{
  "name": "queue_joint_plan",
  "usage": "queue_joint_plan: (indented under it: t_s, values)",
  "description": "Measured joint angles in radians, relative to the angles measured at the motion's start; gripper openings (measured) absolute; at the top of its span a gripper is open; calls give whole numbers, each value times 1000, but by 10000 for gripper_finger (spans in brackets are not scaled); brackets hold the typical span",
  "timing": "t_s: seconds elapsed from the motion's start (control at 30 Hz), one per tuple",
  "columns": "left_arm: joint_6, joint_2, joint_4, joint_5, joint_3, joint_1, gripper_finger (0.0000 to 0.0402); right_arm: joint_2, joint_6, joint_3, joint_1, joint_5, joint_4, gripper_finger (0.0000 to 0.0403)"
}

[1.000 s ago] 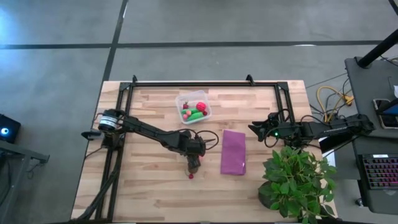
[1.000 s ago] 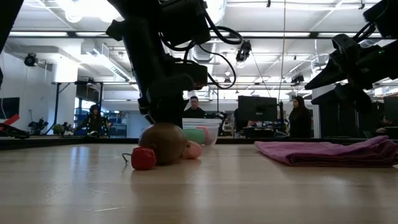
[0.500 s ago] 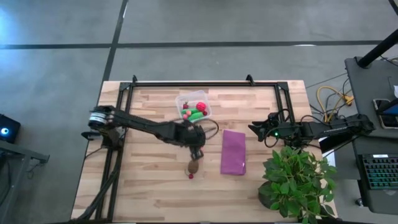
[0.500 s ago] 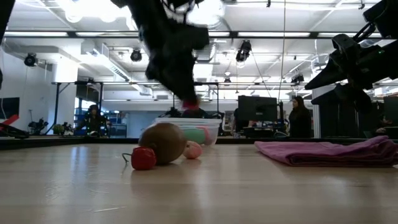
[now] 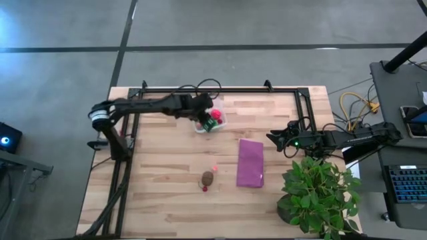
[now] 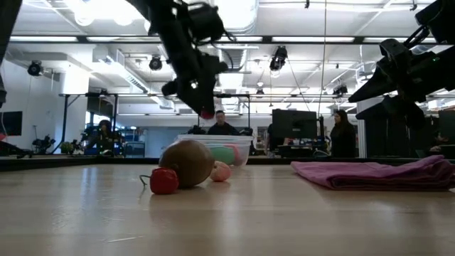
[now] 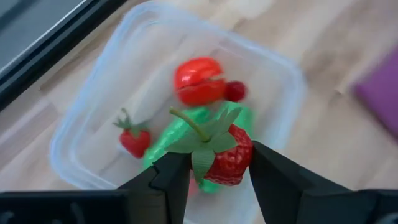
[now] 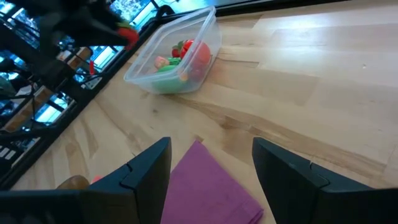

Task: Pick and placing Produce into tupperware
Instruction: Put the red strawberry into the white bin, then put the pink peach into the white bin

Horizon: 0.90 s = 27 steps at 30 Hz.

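— Three loose pieces lie nearest on the table (image 5: pixel 160 200): a small red piece (image 6: pixel 163 180), the brown oval (image 6: pixel 186 163) touching it just behind, and a pink bit (image 6: pixel 221 171) at the oval's far side. What sits beside them?

— A purple cloth (image 5: pixel 250 163), flat on the wood, a little apart toward the right arm's side. A potted plant (image 5: pixel 319 195) stands at the table's near right corner.

— And the right gripper (image 5: pixel 273 139)?

— Beyond the cloth's far end, near the table's right edge, its fingers (image 8: pixel 146 174) partly open with nothing between them.

— Where is the tupperware (image 5: pixel 209 119)?

— Farther back, toward the far side of the table. It already holds a red round piece (image 7: pixel 199 81), a small red berry (image 7: pixel 135 140), a tiny dark red bit (image 7: pixel 235 91) and green pieces (image 7: pixel 177 132).

— So what does the left gripper (image 7: pixel 214 167) have?

— A strawberry (image 7: pixel 230 157) with a green leafy top, pinched between both fingers (image 7: pixel 171 177), which are closed against its sides. It hangs in the air directly above the tupperware, clear of the contents.

— Anything past the table?

— People (image 6: pixel 341 134) stand in the room behind, among monitors.
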<state>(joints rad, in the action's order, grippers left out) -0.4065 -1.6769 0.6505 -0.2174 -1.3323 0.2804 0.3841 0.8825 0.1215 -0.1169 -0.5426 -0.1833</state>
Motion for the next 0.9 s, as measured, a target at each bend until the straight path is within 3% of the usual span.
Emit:
queue_joint_plan:
  t_s: [0.2, 0.43, 0.73, 0.9]
  values:
    - [-7, -59, -13, 7, -11, 63, 194, 0, 37, 0, 0, 0, 0, 216]
    - [-7, -64, -6, 45, -7, 59, 263, 0, 53, 0, 0, 0, 0, 216]
    - [-98, 135, 44, 371, -4, -43, 272, 0, 53, 0, 0, 0, 0, 216]
    - [-139, 221, 117, 396, 7, -200, 272, 0, 52, 0, 0, 0, 0, 216]
